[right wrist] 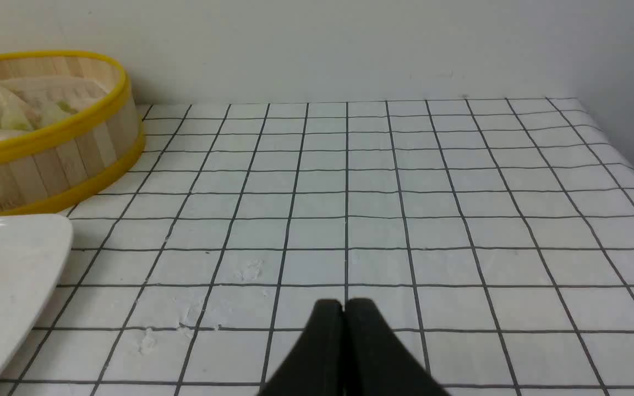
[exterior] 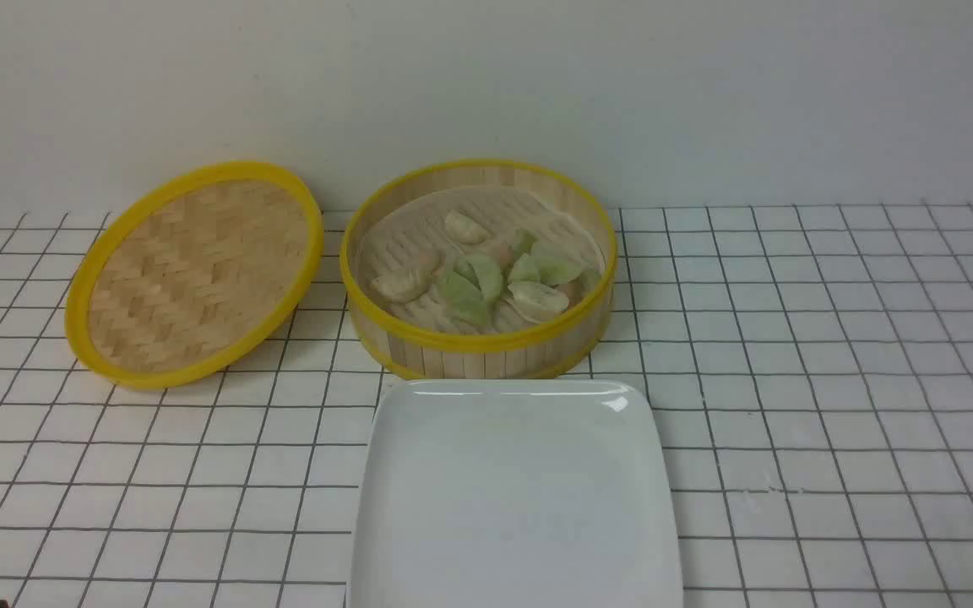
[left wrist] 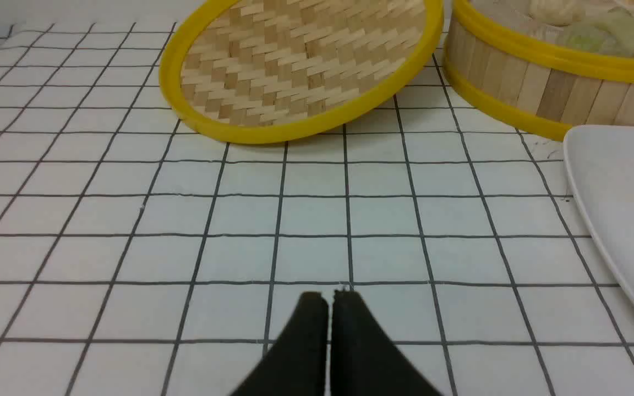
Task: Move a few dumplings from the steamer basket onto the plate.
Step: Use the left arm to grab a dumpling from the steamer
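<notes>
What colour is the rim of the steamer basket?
Yellow. The steamer basket rim shows best in the front view.

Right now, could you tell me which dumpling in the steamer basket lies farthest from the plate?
The beige dumpling nearest the back wall of the steamer basket; every other dumpling, green or beige, lies closer to the plate.

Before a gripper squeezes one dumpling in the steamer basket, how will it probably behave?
The dumplings look small and pleated, so one is probably light and soft; a firm squeeze may dent it. They lie touching in the steamer basket, so neighbours may shift or cling.
</notes>
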`<move>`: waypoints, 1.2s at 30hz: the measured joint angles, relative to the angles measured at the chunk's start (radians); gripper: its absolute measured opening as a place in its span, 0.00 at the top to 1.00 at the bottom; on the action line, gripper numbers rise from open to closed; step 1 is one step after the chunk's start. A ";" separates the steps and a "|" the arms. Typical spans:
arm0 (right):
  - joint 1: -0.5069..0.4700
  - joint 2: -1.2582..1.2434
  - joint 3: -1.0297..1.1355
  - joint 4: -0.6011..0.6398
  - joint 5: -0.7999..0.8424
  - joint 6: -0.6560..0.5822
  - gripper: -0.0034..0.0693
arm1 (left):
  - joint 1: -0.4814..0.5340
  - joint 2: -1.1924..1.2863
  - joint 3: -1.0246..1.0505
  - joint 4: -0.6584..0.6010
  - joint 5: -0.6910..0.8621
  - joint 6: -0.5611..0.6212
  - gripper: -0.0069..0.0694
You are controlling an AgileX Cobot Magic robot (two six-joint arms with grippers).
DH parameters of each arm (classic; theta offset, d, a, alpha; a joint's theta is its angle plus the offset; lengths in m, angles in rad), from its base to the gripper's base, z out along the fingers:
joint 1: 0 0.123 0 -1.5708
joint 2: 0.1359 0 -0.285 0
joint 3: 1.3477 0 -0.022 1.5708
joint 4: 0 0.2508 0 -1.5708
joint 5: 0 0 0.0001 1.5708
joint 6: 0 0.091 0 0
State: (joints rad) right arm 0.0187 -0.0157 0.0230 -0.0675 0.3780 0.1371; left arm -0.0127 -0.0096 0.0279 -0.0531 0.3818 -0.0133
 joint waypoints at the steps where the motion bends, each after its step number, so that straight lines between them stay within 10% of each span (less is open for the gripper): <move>1: 0.000 0.000 0.000 0.000 0.000 0.000 0.97 | 0.000 0.000 0.000 0.000 0.000 0.000 0.92; 25: 0.000 0.000 0.000 0.000 0.000 0.000 0.97 | 0.000 0.000 0.000 0.015 -0.031 -0.010 0.92; 36: 0.000 0.000 0.000 0.000 0.000 0.000 0.97 | 0.000 0.000 0.002 -0.429 -0.248 -0.175 0.92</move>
State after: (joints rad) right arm 0.0187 -0.0157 0.0230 -0.0675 0.3780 0.1371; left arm -0.0127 -0.0096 0.0299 -0.4816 0.1336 -0.1883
